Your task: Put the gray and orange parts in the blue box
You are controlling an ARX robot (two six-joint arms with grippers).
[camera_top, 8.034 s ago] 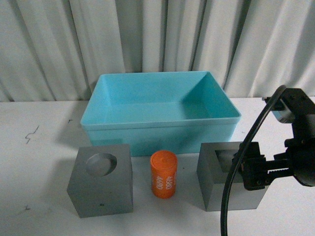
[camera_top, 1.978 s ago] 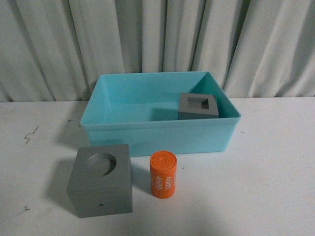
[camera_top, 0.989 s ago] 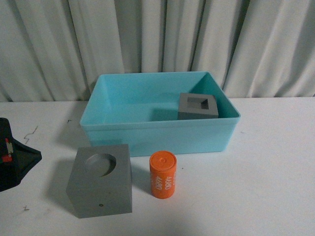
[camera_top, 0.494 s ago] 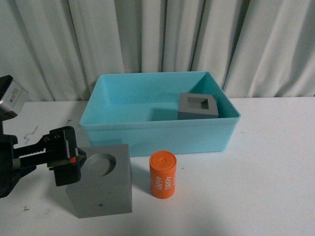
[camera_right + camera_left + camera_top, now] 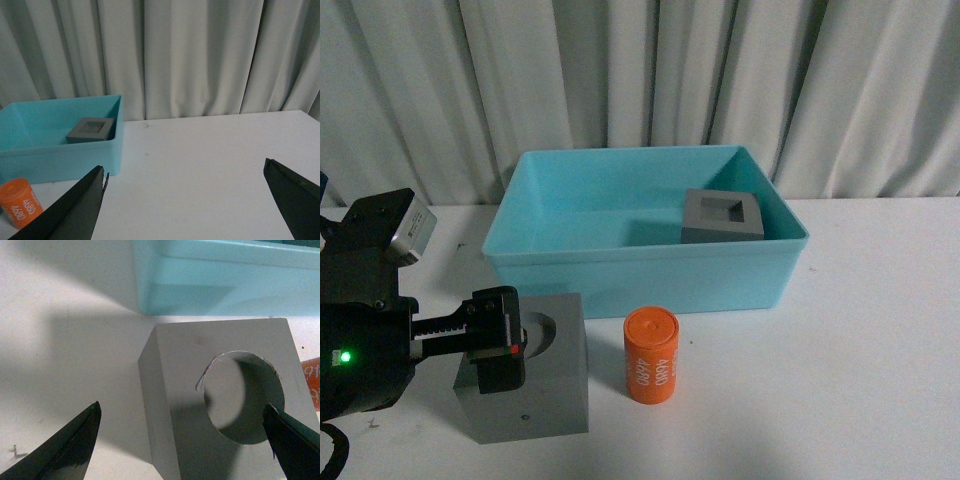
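Note:
A gray cube with a round recess (image 5: pixel 535 390) stands on the white table in front of the blue box (image 5: pixel 650 280). My left gripper (image 5: pixel 502 342) is open and hovers over the cube's left part. In the left wrist view the gripper (image 5: pixel 181 407) has one finger off the cube's side and the other over the recess of the cube (image 5: pixel 185 360). The orange cylinder (image 5: pixel 651 355) stands upright just right of this cube. The gray cube with a rectangular recess (image 5: pixel 723 232) sits inside the box at its right end. My right gripper (image 5: pixel 184 167) is open and empty over bare table, out of the front view.
A grey curtain (image 5: pixel 640 80) hangs behind the table. The right wrist view shows the box (image 5: pixel 50 160), the cube in it (image 5: pixel 85 139) and the orange cylinder (image 5: pixel 17 202) off to one side. White table (image 5: pixel 870 350) lies right of the box.
The rectangular-recess cube went from the table into the box and the right arm left the front view. My left arm has come in from the left, over the round-recess cube.

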